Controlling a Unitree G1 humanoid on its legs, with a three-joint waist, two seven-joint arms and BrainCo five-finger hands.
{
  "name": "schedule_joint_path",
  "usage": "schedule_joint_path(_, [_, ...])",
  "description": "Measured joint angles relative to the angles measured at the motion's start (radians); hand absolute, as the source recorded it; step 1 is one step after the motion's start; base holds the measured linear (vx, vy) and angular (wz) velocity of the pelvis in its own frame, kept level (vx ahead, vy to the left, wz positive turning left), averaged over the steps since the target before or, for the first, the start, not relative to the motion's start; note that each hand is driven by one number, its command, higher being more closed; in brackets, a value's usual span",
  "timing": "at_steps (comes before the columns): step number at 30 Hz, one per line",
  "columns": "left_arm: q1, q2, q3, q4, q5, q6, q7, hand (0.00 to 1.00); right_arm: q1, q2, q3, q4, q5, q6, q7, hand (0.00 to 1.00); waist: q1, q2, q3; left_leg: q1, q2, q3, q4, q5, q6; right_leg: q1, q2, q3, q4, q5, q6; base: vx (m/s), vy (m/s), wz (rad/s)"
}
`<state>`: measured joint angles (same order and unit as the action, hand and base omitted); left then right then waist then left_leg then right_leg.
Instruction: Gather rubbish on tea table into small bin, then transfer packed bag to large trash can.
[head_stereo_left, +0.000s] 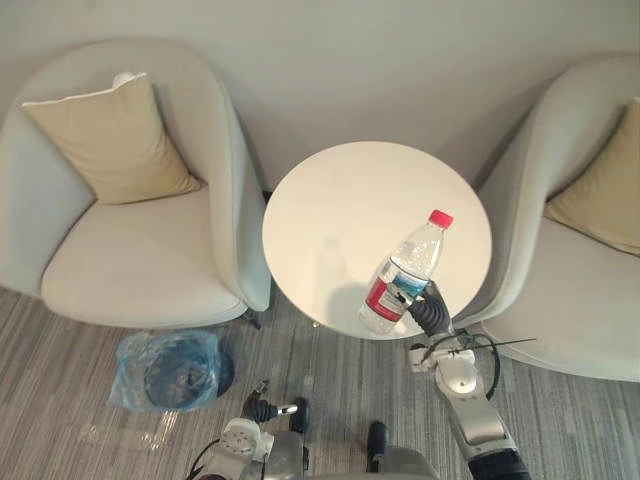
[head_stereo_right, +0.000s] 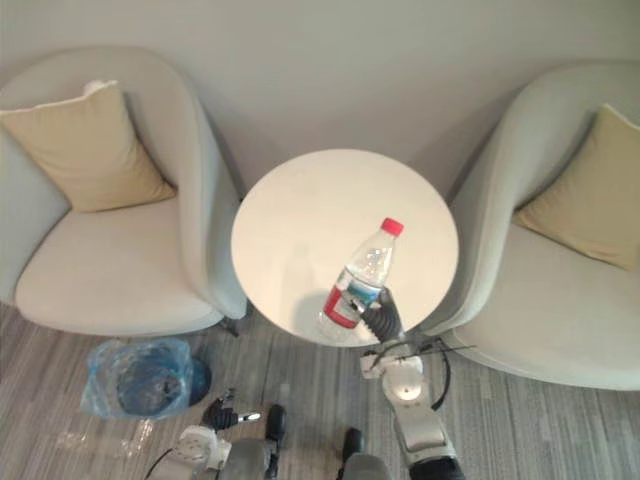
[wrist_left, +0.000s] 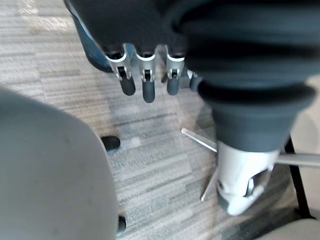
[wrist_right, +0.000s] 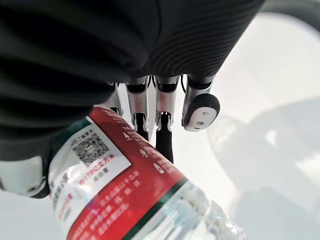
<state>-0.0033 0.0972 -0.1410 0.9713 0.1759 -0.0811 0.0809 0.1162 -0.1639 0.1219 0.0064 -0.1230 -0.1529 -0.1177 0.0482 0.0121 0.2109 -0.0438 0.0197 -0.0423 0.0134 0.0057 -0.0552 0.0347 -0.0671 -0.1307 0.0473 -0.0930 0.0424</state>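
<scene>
R hand (head_stereo_left: 430, 308) has its fingers curled round the red-capped bottle (head_stereo_left: 408, 270), tilted at the tea table (head_stereo_left: 340, 200) near edge. L hand (wrist_left: 145, 75) is low nr the small bin (head_stereo_left: 168, 372) — fingers relaxed, empty.

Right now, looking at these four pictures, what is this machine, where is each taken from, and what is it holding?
It is a two-legged humanoid robot. Two pictures look down from cameras in its head; two sit on its wrists, looking along each hand. Its right hand grips a clear plastic bottle with red cap and label, tilted over the near edge of the round white table. Its left hand hangs empty, fingers relaxed, near the small bin lined with a blue bag on the carpet.
</scene>
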Motion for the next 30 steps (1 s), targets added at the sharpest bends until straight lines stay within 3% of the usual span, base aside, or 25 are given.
schedule_joint_path(11, [0.015, 0.002, -0.038, 0.027, 0.029, 0.0, -0.005, 0.0, 0.143, 0.004, 0.0, -0.081, -0.189, -0.035, 0.014, 1.0, -0.021, 0.003, -0.062, 0.053, 0.008, 0.034, -0.01, -0.003, 0.001, 0.037, 0.006, 0.04, -0.019, 0.013, 0.0, 0.0, -0.004, -0.11])
schedule_joint_path(18, [0.017, 0.003, -0.045, 0.045, 0.037, -0.001, -0.005, 0.0, 0.168, -0.011, 0.002, -0.127, -0.195, -0.039, 0.014, 1.0, -0.036, 0.007, -0.064, 0.093, 0.022, 0.064, -0.008, -0.004, -0.001, 0.062, 0.014, 0.073, -0.026, 0.029, -0.001, -0.06, -0.003, -0.15])
schedule_joint_path(22, [0.02, 0.0, -0.051, 0.05, 0.037, -0.001, -0.005, 0.0, 0.169, -0.045, 0.003, -0.127, -0.213, -0.039, 0.01, 1.0, -0.041, 0.026, -0.069, 0.082, 0.023, 0.053, 0.003, -0.006, -0.005, 0.066, 0.015, 0.059, -0.039, 0.032, 0.003, -0.07, -0.013, 0.07])
schedule_joint_path(25, [0.014, -0.007, -0.055, 0.048, 0.035, -0.002, -0.005, 0.0, 0.161, -0.065, 0.0, -0.122, -0.231, -0.039, -0.014, 1.0, -0.042, 0.058, -0.054, 0.032, 0.019, 0.001, 0.043, -0.003, -0.007, 0.062, 0.015, 0.01, -0.032, 0.034, 0.004, -0.06, -0.03, 0.53])
schedule_joint_path(28, [0.016, -0.015, -0.059, 0.019, 0.017, -0.002, -0.004, 0.0, 0.071, -0.077, 0.0, -0.045, -0.24, -0.03, -0.042, 1.0, -0.036, 0.094, -0.036, -0.082, 0.024, -0.005, 0.141, 0.032, -0.043, 0.002, 0.02, -0.044, 0.036, 0.032, -0.018, -0.12, -0.043, 0.54])
schedule_joint_path(29, [0.014, -0.011, -0.074, 0.009, 0.017, -0.003, -0.003, 0.0, 0.036, -0.077, -0.001, -0.02, -0.254, -0.018, -0.056, 1.0, -0.039, 0.094, -0.032, -0.104, 0.015, -0.005, 0.107, 0.09, -0.069, -0.015, 0.004, -0.077, 0.031, 0.039, -0.034, -0.18, -0.019, 0.7])
schedule_joint_path(30, [0.005, -0.014, -0.075, 0.011, 0.017, -0.002, -0.004, 0.0, 0.004, -0.075, -0.005, 0.006, -0.261, -0.013, -0.064, 1.0, -0.041, 0.083, -0.018, -0.111, 0.025, 0.052, 0.165, 0.046, -0.023, -0.027, -0.018, -0.123, 0.031, 0.048, -0.047, -0.18, -0.018, 0.72])
